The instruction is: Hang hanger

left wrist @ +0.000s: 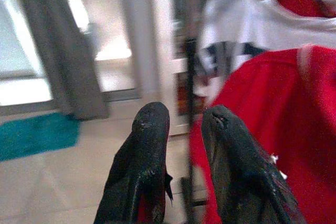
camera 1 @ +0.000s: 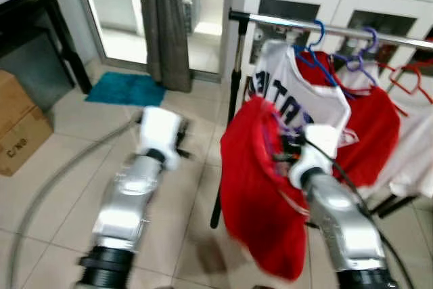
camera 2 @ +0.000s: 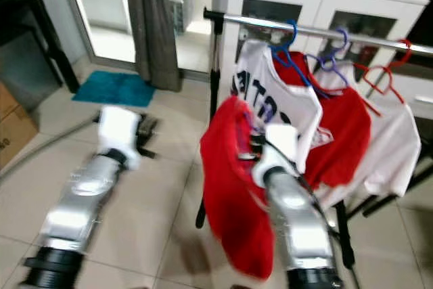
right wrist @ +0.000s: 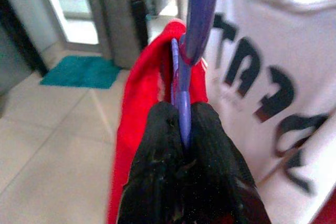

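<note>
The head views take in part of the clothes rail, a chrome bar on a black upright, with a white printed shirt on a blue hanger nearest the rail's free end, then a red shirt on a purple one, then a red hanger. The right wrist view gives what those views blur: the purple hanger carried by the right gripper, its stem running straight up between the two black fingers, which are clamped tight on it with no gap showing. A red garment drapes from that hanger, its collar bunched round the stem, and hangs down in front of the white printed shirt, just beside it and below the rail near its free end. The hanger's hook is not on the bar.

The left wrist view shows the left gripper with its fingers slightly apart and nothing between them, pointed toward the rail's black upright and the red cloth. In the head views that arm reaches out over the tiled floor, well left of the rail. A teal mat lies by the grey curtain, and a cardboard box sits at the left edge.
</note>
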Controlling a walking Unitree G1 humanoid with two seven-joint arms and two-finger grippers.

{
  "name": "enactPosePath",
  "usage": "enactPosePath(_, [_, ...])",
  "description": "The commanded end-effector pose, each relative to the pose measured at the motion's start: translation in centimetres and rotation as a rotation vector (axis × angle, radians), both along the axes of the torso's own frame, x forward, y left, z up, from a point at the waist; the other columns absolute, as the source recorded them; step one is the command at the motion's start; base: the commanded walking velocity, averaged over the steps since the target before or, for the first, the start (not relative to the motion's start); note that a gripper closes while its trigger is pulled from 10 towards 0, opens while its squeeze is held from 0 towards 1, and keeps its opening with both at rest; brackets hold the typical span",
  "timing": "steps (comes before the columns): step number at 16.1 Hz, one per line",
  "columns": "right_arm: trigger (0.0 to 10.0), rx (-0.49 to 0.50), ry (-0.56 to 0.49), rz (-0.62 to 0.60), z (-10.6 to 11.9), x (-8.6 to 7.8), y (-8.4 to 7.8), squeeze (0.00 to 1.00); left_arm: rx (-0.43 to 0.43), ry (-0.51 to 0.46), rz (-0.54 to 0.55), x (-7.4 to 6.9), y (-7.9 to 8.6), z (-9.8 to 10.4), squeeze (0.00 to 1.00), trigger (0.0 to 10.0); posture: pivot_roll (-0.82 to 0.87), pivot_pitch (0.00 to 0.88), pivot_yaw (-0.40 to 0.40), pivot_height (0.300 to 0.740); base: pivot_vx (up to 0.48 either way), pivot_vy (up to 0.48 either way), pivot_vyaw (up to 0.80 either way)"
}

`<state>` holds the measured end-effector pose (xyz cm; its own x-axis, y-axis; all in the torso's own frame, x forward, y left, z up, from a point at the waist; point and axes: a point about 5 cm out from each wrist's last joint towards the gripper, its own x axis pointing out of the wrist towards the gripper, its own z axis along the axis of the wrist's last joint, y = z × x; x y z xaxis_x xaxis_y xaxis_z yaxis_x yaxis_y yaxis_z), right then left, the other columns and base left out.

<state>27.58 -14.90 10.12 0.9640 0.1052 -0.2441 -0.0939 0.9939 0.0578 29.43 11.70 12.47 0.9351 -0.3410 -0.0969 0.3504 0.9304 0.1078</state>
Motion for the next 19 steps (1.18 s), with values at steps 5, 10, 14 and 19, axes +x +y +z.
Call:
enactPosePath(5, [10.0, 0.016, -0.066, -0.005, 1.4, 0.3, 0.1, 0.00, 0.016, -0.017, 0.018, 0.0, 0.7, 0.4, 0.00, 10.0, -0.01, 0.021, -0.039, 0.740, 0.376, 0.000, 0.00])
enactPosePath(10, [10.0, 0.011, -0.067, -0.009, 1.4, 0.4, 0.0, 0.00, -0.043, 0.007, 0.000, -0.1, 0.4, 0.4, 1.00, 10.0, -0.01, 0.020, -0.047, 0.740, 0.413, 0.000, 0.00])
enactPosePath(14, [10.0, 0.013, -0.071, -0.015, 1.6, 0.5, -0.2, 0.00, -0.039, 0.005, 0.002, -0.1, 0.4, 0.5, 1.00, 10.0, -0.01, 0.022, -0.045, 0.740, 0.450, 0.000, 0.00])
enactPosePath(19, [10.0, 0.013, -0.101, -0.028, 2.4, 1.0, -0.7, 0.00, -0.027, -0.002, -0.008, -0.1, 0.3, 0.6, 1.00, 10.0, 0.00, 0.025, -0.043, 0.740, 0.452, 0.000, -0.44])
